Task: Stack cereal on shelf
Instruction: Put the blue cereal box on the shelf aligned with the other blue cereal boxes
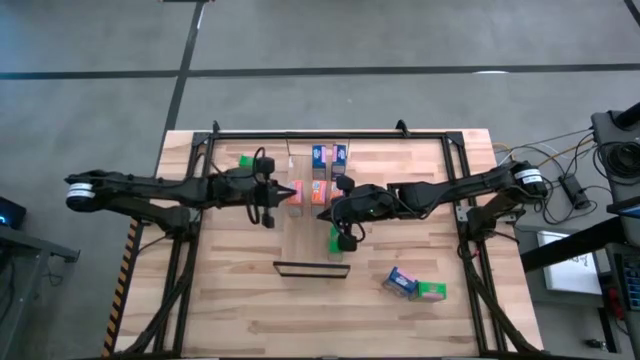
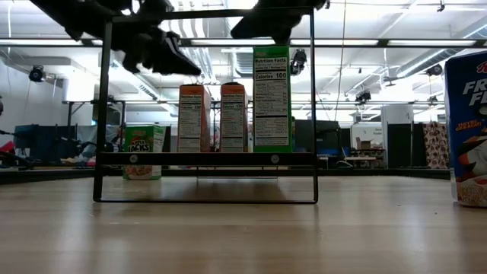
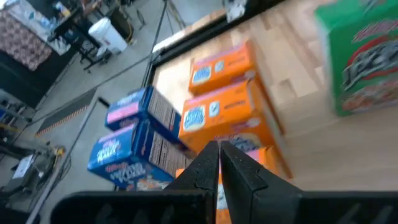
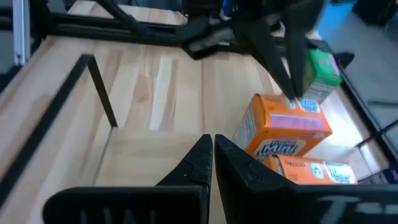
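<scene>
Low view: planked tabletop (image 2: 228,236), lit workshop behind.

In the low view, "Nutrition Facts" and "Calories 100" are printed on the panel of the tall box (image 2: 271,95) standing on the shelf (image 2: 205,159). Large letters "FR" over "FL" are seen on the blue box (image 2: 466,125) at the right edge. Other print is too small to be read.
</scene>
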`<action>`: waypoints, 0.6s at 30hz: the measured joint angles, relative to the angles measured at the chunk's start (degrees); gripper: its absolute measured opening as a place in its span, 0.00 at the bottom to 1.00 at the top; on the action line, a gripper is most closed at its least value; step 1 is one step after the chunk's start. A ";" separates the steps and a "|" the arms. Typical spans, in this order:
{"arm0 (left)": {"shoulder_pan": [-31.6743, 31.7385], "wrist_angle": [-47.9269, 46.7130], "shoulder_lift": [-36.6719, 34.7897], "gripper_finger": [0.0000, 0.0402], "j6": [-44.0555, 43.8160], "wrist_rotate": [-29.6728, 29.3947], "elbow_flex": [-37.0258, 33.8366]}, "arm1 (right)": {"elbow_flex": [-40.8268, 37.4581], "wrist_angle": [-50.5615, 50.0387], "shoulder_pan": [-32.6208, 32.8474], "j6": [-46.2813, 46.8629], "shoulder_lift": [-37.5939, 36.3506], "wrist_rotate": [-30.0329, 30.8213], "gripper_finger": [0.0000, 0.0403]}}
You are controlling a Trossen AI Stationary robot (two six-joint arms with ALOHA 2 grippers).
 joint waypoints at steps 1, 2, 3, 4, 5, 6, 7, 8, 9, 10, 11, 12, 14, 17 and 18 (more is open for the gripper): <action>-0.56 -0.03 -0.69 0.00 -0.02 0.01 0.00 | 1.04 -1.86 0.00 1.64 -0.02 -0.03 0.02; -1.12 -0.20 -1.35 0.00 -0.04 0.14 0.00 | 2.26 -4.38 0.00 3.47 -0.02 -0.02 0.02; -1.81 -0.68 -2.10 0.00 -0.09 0.20 0.00 | 3.62 -7.38 0.00 5.34 -0.02 -0.08 0.02; -2.46 -1.26 -2.82 0.00 -0.24 0.20 0.00 | 4.98 -10.44 0.00 7.68 -0.01 -0.38 0.02; -3.16 -1.80 -3.56 0.00 -0.41 0.22 0.00 | 6.36 -13.47 0.00 10.02 0.02 -0.67 0.02; -3.84 -2.09 -4.40 0.00 -0.70 0.23 0.00 | 7.64 -16.72 0.00 12.68 0.02 -1.43 0.02; -4.44 -2.39 -5.30 0.00 -1.12 0.24 0.00 | 8.71 -19.56 0.03 15.40 0.02 -2.43 0.02; -5.01 -2.66 -6.12 0.00 -1.61 0.24 0.00 | 9.60 -21.96 0.21 18.24 0.03 -3.39 0.02; -5.57 -2.91 -6.84 0.00 -2.05 0.24 0.00 | 10.47 -24.13 0.45 21.01 0.07 -4.40 0.02; -6.11 -3.36 -7.52 0.00 -2.53 0.26 0.00 | 11.35 -26.29 0.79 23.58 0.12 -5.67 0.02; -6.54 -3.56 -8.20 0.00 -3.02 0.26 0.00 | 12.27 -28.36 1.26 26.03 0.13 -6.91 0.02; -6.92 -3.58 -8.89 0.00 -3.44 0.26 0.00 | 13.28 -30.51 1.82 28.63 0.13 -8.25 0.02; -7.46 -3.64 -10.19 0.00 -4.25 0.27 0.00 | 15.29 -34.75 2.89 34.28 0.13 -10.65 0.02; -7.71 -4.38 -11.25 0.00 -5.16 0.28 0.00 | 17.94 -41.54 4.51 43.26 0.13 -13.40 0.02; -7.71 -4.58 -11.51 0.00 -5.48 0.28 0.00 | 18.63 -43.71 5.06 46.43 0.13 -14.42 0.02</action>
